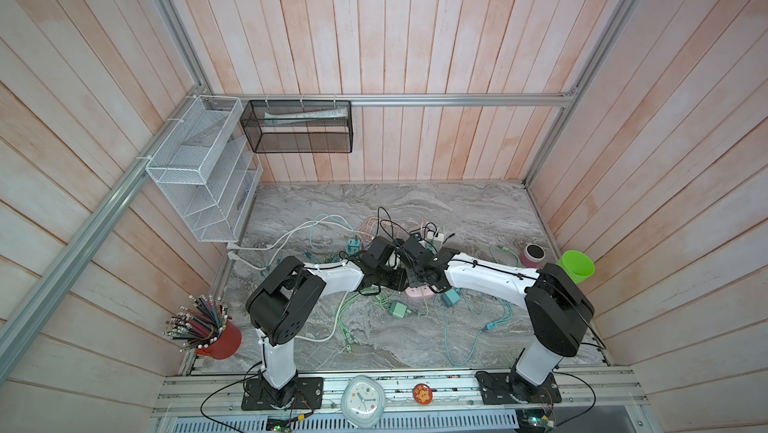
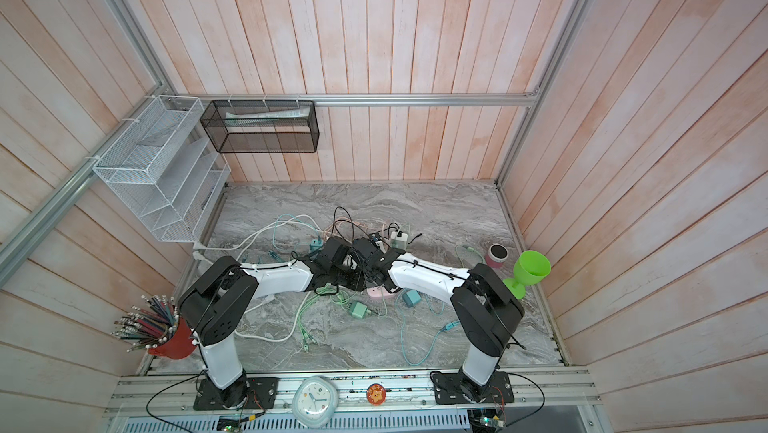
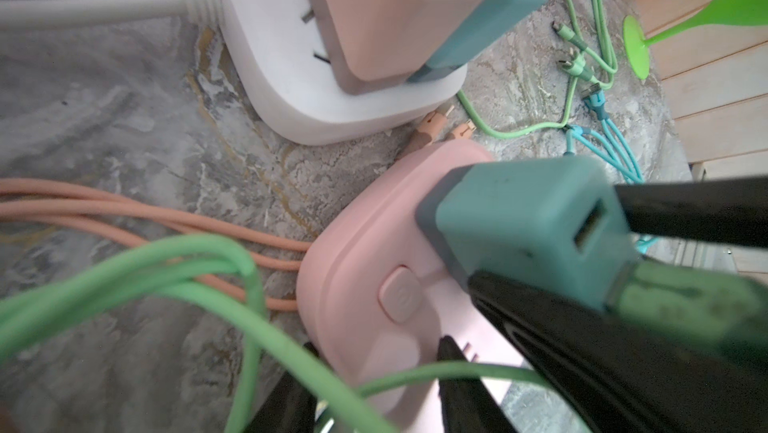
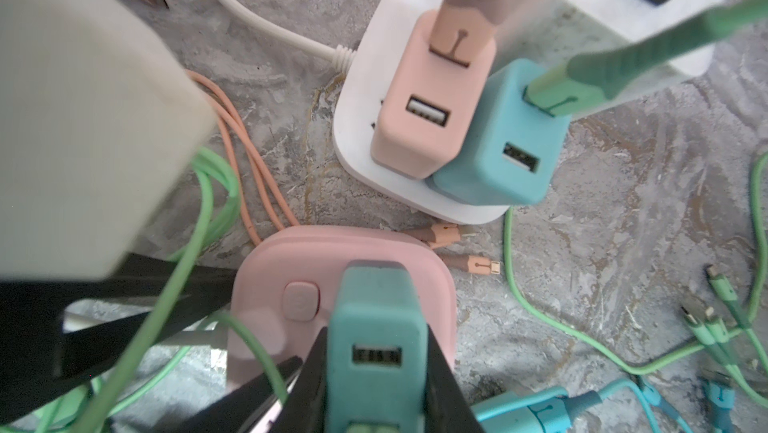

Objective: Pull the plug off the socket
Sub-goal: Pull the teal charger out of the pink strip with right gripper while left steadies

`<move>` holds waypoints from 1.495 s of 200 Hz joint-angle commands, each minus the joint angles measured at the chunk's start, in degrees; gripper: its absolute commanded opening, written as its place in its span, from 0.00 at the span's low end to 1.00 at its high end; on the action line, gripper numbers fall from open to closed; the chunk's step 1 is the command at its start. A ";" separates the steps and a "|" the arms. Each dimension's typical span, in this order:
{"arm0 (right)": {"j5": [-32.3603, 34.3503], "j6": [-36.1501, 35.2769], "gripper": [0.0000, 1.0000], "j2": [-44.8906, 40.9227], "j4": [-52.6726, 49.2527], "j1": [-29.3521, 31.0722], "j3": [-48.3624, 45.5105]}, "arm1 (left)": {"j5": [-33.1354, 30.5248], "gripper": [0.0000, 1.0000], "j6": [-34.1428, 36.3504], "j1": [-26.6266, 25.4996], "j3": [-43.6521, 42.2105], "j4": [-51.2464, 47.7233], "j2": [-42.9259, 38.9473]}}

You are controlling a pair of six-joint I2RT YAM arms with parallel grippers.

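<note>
The pink socket (image 4: pixel 266 281) lies on the marble tabletop, and its end shows in both top views (image 1: pixel 417 293) (image 2: pixel 380 293). A teal plug (image 4: pixel 376 298) stands on top of it with a green cable in its USB port. My right gripper (image 4: pixel 376 333) is shut on the plug, one black finger on each side. The plug's prongs are hidden. My left gripper (image 3: pixel 378 343) is shut on the socket, with its fingers (image 3: pixel 461 381) straddling the pink body near the power button (image 3: pixel 401 293). A green cable crosses in front of the left jaws.
A white power strip (image 4: pixel 353 140) lies close behind, carrying a pink charger (image 4: pixel 419 119) and a blue charger (image 4: pixel 494 148). Green, orange and blue cables sprawl around. Two loose chargers (image 1: pixel 399 309) (image 1: pixel 450 298) lie nearer the front. A green goblet (image 1: pixel 575 266) stands right, a pencil cup (image 1: pixel 220 339) left.
</note>
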 commanded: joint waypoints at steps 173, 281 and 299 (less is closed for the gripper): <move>-11.46 -1.10 0.00 -6.94 10.51 -1.11 -3.86 | -9.43 0.47 2.71 -0.43 -4.05 -10.62 8.49; -8.75 -2.72 0.00 -7.17 2.51 -0.76 -1.21 | -10.04 0.47 2.88 -0.43 -4.21 -11.33 7.60; -7.06 -2.86 0.00 -9.47 1.61 -0.88 -2.87 | -10.07 0.47 2.88 -0.45 -4.83 -11.37 6.46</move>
